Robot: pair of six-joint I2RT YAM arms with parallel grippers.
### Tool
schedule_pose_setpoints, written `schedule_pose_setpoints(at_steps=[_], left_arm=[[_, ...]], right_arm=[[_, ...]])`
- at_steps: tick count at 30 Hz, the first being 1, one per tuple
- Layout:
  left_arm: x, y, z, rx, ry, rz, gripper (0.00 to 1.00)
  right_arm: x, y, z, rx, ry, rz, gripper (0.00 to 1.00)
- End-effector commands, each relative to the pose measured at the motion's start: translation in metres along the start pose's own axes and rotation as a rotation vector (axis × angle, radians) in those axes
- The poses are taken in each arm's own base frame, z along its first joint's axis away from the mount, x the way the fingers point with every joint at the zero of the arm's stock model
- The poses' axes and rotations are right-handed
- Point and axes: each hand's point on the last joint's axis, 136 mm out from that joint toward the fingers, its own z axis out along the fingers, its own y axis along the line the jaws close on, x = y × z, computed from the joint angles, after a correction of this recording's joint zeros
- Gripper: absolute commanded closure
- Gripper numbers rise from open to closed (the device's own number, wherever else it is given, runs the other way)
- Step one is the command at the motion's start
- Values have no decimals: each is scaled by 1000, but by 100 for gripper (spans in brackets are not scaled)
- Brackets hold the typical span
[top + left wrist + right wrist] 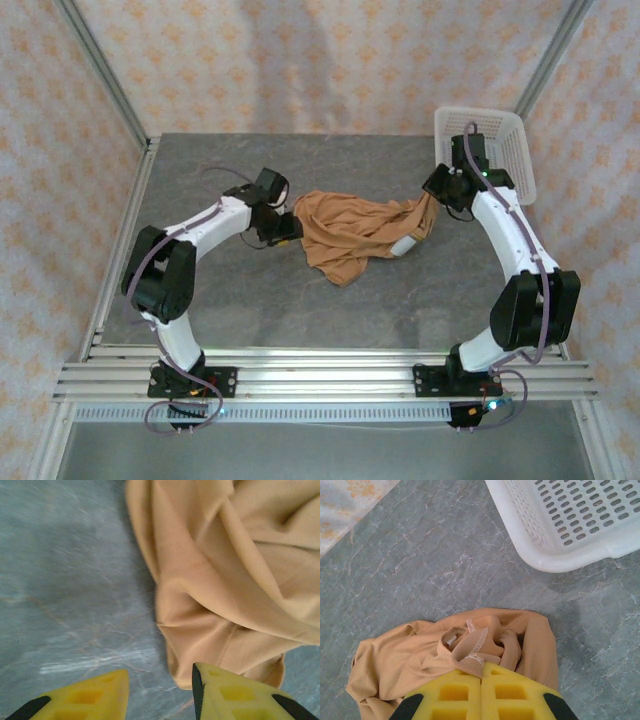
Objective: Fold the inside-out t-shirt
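**Inside-out t-shirt pinched at right end, loose at left**

Inside-out t-shirt (350,235) crumpled on the grey table (300,310), about mid-depth, slightly right of centre. Orange-tan cloth in deep folds, stretched in a band from left to right. Lowest lobe sagging toward the near edge. Pale patch (403,244) on the right part of the heap, near the right end.

Left gripper (285,228) at the shirt's left end, low over the table. In the left wrist view, yellow fingers (85,700) parted at a moderate gap, bare table showing between them. Nothing held. Shirt's folded edge just beside the right-hand finger; touching or not, cannot tell.

Right gripper (437,200) at the shirt's far right end. In the right wrist view, yellow fingers pressed together, clamped on a bunch of seamed cloth at the tips. Stitched hem and a small tag visible in that bunch. Rest of the shirt spreading left and near from the pinch.

White perforated basket (500,150) in the far right corner of the table, just beyond the right gripper, apart from the shirt. Patterned walls around the table on left, far and right sides.
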Motion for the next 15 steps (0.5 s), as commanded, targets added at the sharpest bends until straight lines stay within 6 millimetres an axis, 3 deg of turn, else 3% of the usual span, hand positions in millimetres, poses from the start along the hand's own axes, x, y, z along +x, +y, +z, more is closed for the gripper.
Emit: schedule_pose_setpoints(at_steps=[1,8,11,15], left_arm=[[0,-32,18,114,-23,-11,60],[6,-51,46,136,-4,-19,60],[12,-37,62,76,27,-32,60],[11,-21,54,-9,1,-17,57]], right_arm=[[-6,8,-3,-32,-19,4,100],[0,10,2,-49,8,5,100],[0,10,0,-50,8,3,100],[-2,11,-3,-53,-1,-5,100]])
